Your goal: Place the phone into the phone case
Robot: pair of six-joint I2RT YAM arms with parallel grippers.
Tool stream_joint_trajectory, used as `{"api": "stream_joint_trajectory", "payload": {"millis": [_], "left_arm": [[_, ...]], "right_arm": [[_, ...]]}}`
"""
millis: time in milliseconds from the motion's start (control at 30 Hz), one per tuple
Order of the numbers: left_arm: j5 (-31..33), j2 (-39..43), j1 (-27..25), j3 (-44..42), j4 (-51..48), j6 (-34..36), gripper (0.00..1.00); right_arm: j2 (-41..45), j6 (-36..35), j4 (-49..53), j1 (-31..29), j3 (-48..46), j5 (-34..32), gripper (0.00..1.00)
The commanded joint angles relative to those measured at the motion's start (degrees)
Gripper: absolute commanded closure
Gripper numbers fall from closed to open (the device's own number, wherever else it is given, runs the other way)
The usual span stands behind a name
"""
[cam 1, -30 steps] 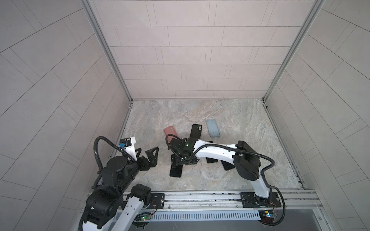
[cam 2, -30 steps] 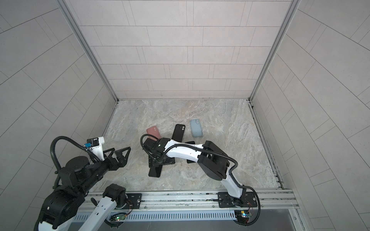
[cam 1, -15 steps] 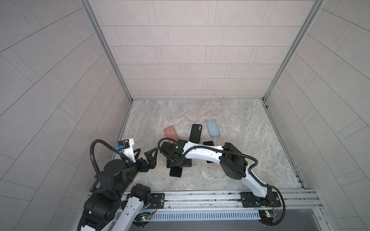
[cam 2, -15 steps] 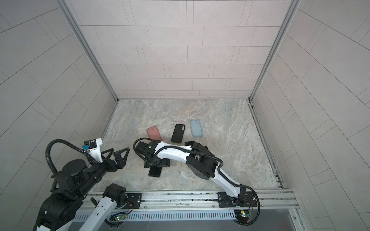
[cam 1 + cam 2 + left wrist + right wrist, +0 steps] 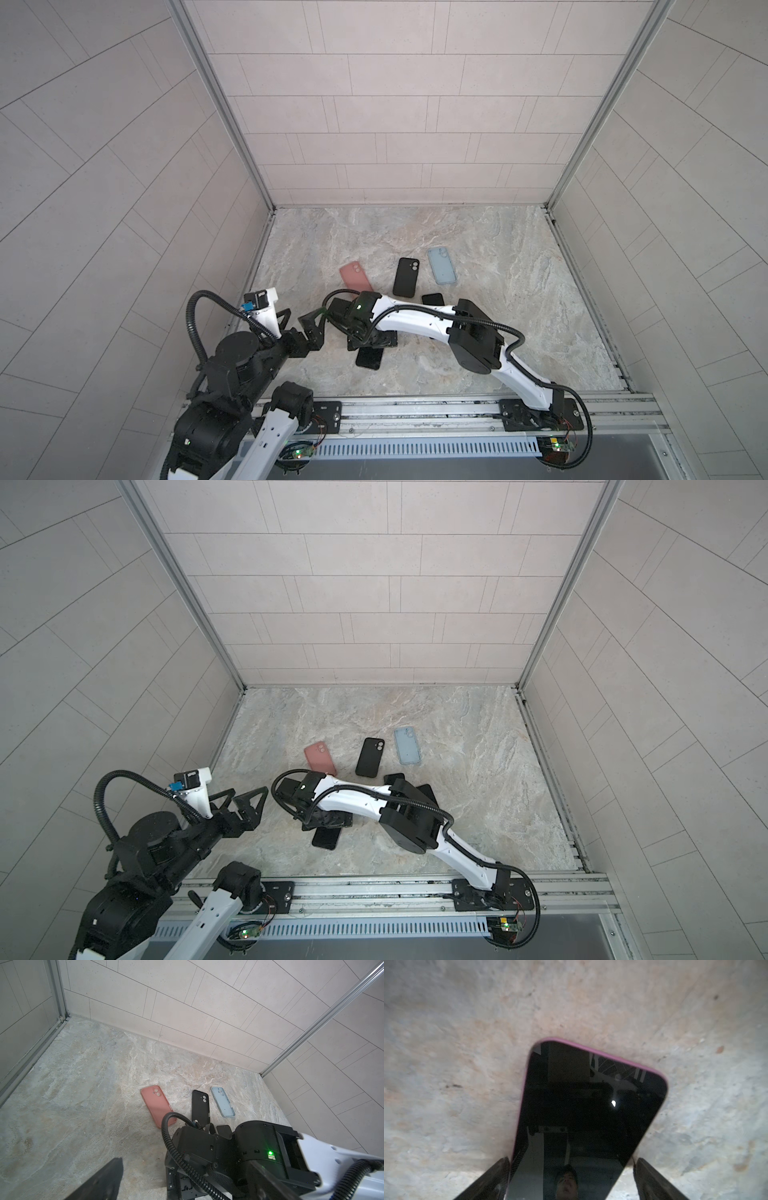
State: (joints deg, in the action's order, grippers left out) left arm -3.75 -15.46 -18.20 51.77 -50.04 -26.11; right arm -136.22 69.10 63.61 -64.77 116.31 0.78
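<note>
With jaws spread, the right gripper (image 5: 572, 1160) straddled the long edges of the glossy black pink-rimmed phone (image 5: 591, 1105); near it the left gripper (image 5: 243, 799) gaped empty.

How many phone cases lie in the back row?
3: pink case left, black case middle, light blue case right, side by side. Others may be hidden under the right arm.

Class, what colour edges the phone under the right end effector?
Pink; right wrist view shows the phone best.
</note>
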Motion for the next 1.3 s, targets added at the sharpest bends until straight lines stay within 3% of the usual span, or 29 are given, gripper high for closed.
{"api": "stream_joint_trajectory", "payload": {"millis": [0, 200, 333, 400, 500, 667, 800, 933, 1267], "left_arm": [[1.2, -0.9, -0.4, -0.7, 0.1, -0.3, 0.00], [3.1, -3.4, -0.4, -1.5, 1.1, -0.9, 0.00], [4.1, -6.2, -0.7, -0.7, 2.3, 3.3, 0.00], [5.2, -6.9, -0.9, -1.2, 3.4, 2.7, 0.00], [1.7, -6.4, -0.8, -3.9, 10.3, 0.0, 0.00], [3.5, -9.5, -0.8, -4.2, 13.9, 0.4, 0.00], [2.0, -15.3, -0.8, -2.9, 12.6, 1.0, 0.00], [-0.8, -15.2, -0.8, -4.2, 15.4, -0.2, 0.00], [-5.3, -14.3, -0.8, -5.3, 12.4, -1.5, 0.00]], "right_arm": [[2.4, -3.3, 5.3, 1.6, -5.5, -5.5, 0.04], [10.6, -17.9, -1.1, 3.9, -17.1, -7.6, 0.03], [15.5, -27.5, -7.8, 5.6, -23.5, -3.3, 0.02], [16.3, -30.0, -8.2, 6.1, -24.1, -2.1, 0.02], [17.2, -30.0, -7.1, 6.3, -24.0, -1.6, 0.01], [22.4, -21.0, -8.9, 6.3, -28.3, 2.0, 0.00], [27.7, -5.5, -12.7, 6.3, -34.8, 4.5, 0.00], [28.8, 7.4, -11.3, 5.9, -35.4, 4.7, 0.00], [26.5, 22.9, -14.8, 5.5, -35.3, 3.7, 0.01]]}}
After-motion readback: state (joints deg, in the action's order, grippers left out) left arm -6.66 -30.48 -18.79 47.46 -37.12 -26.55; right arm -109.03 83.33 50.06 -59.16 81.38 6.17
